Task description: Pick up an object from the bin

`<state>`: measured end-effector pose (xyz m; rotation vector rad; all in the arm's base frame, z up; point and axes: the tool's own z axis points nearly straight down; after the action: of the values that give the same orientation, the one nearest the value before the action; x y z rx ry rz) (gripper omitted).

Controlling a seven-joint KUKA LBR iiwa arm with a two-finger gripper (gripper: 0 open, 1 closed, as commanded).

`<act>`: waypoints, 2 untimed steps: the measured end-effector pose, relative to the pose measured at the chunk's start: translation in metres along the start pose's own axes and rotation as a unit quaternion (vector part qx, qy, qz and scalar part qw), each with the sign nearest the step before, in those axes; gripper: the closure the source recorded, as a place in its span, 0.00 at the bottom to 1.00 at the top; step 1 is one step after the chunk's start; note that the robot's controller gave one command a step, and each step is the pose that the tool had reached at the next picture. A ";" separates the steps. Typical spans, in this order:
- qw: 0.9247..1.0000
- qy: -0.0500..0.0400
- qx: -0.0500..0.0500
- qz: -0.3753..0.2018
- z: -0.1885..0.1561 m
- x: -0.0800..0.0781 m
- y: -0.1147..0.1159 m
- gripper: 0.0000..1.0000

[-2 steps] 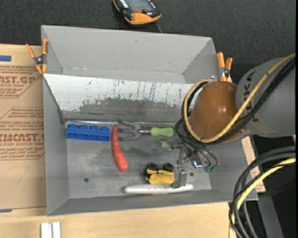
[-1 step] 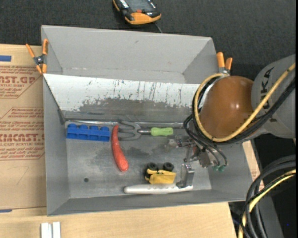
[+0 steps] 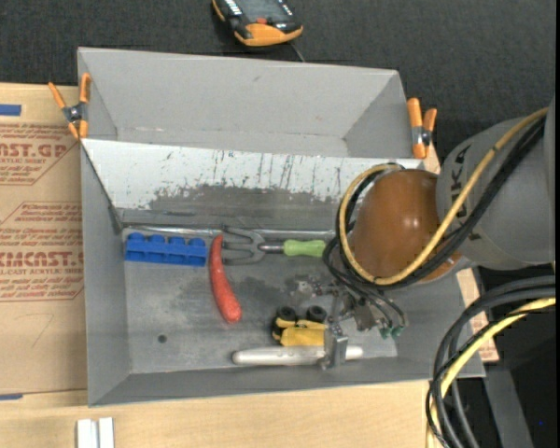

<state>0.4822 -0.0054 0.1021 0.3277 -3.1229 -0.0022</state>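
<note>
A grey metal bin seen from above. The arm comes in from the right, and its orange dome covers the right middle of the bin floor. Below the dome the gripper sits low in the near right corner, over the right end of a silver tube. The tube lies lengthwise along the near wall. Whether the gripper is released or clenched cannot be told, as the wrist and its cables hide it.

A small yellow and black toy lies just beside the tube on its far side, right next to the gripper. A curved red object lies in the middle of the bin. A blue block lies at the far left, and a green handle lies at the far middle, well apart from the gripper.

Likely risks:
- The tube looks smooth and round, so a grip near its end may let it swing down or slip out.
- The toy is close enough to be caught or knocked aside.
- The near wall leaves little room, so the gripper could scrape it.
</note>
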 end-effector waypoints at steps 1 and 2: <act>0.998 -0.016 0.002 0.055 0.031 0.000 -0.004 0.00; 0.999 -0.003 0.000 0.051 0.033 0.002 -0.007 1.00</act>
<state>0.4818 -0.0123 0.0694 0.1677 -3.1412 -0.0030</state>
